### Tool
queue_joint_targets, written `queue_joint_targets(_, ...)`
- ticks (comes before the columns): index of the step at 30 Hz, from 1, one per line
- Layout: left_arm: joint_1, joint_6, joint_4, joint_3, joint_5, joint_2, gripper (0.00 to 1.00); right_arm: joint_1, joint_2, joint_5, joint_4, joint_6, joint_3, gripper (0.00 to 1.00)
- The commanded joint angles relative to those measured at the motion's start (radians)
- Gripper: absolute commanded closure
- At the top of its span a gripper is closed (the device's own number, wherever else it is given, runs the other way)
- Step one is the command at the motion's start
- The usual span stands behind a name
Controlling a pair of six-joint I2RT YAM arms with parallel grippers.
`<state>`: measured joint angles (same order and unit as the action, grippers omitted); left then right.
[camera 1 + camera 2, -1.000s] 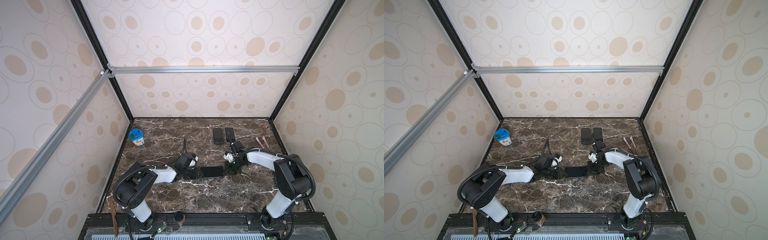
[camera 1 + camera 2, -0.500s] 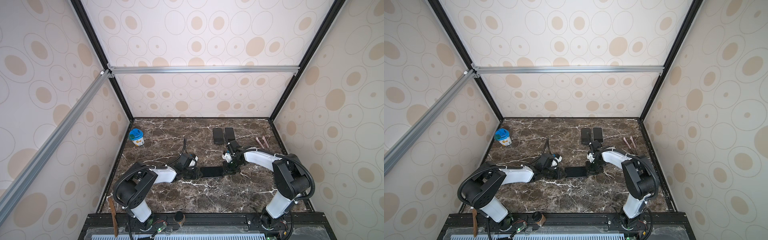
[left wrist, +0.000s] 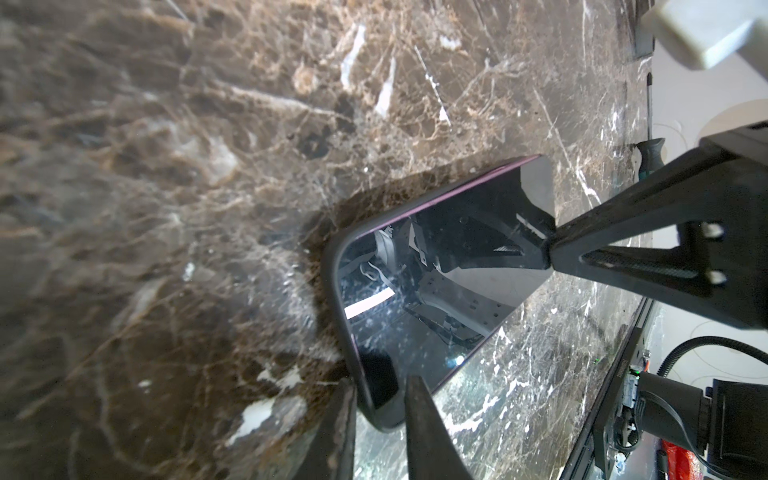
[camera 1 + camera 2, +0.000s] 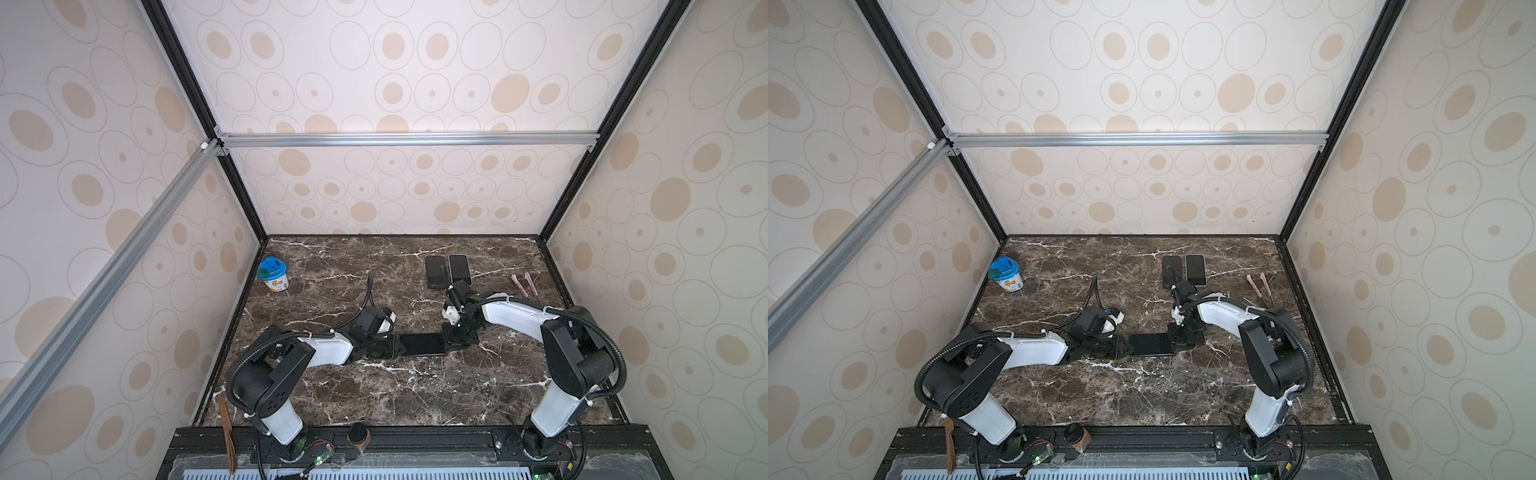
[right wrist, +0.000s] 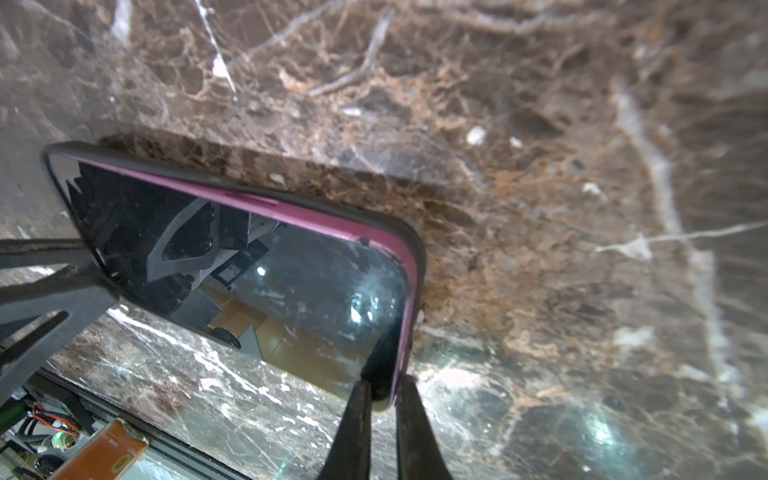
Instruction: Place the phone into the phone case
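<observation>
The phone [image 4: 422,344] [image 4: 1152,344] lies flat, screen up, mid-table between both arms. Its magenta edge [image 5: 328,222] sits inside the dark grey phone case [image 5: 232,176] along the far long side. At one end my left gripper [image 3: 380,419] [image 4: 397,347] is shut on the case's corner [image 3: 332,266]. My right gripper [image 5: 384,399] [image 4: 446,343] is shut on the corner at the other end, where the magenta edge shows bare. The case's underside is hidden.
Two other dark phones [image 4: 435,271] [image 4: 459,269] lie side by side near the back wall. A blue-lidded cup [image 4: 272,274] stands at the back left, and two pink sticks [image 4: 524,284] lie at the back right. The enclosure walls stand close on three sides.
My right gripper has edged slightly left along the phone's end and closed a little more. The left arm and the phone have barely moved.
</observation>
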<state>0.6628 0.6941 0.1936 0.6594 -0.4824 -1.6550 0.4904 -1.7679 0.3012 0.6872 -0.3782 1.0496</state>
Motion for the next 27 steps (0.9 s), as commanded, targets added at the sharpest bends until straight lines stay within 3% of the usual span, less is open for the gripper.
queue_joint_targets(1, 0.011, -0.023, -0.043, 0.014, 0.007, -0.011, 0.77, 0.085, -0.183, -0.012, -0.167, -0.023, -0.096, 0.90)
queue_joint_targets(16, 0.011, -0.019, -0.053, 0.004, 0.062, 0.003, 0.77, 0.126, -0.252, -0.117, -0.256, -0.116, -0.147, 0.90)
queue_joint_targets(27, 0.009, -0.028, -0.117, 0.018, 0.156, 0.073, 0.77, 0.129, -0.035, -0.178, -0.101, -0.027, -0.062, 0.85)
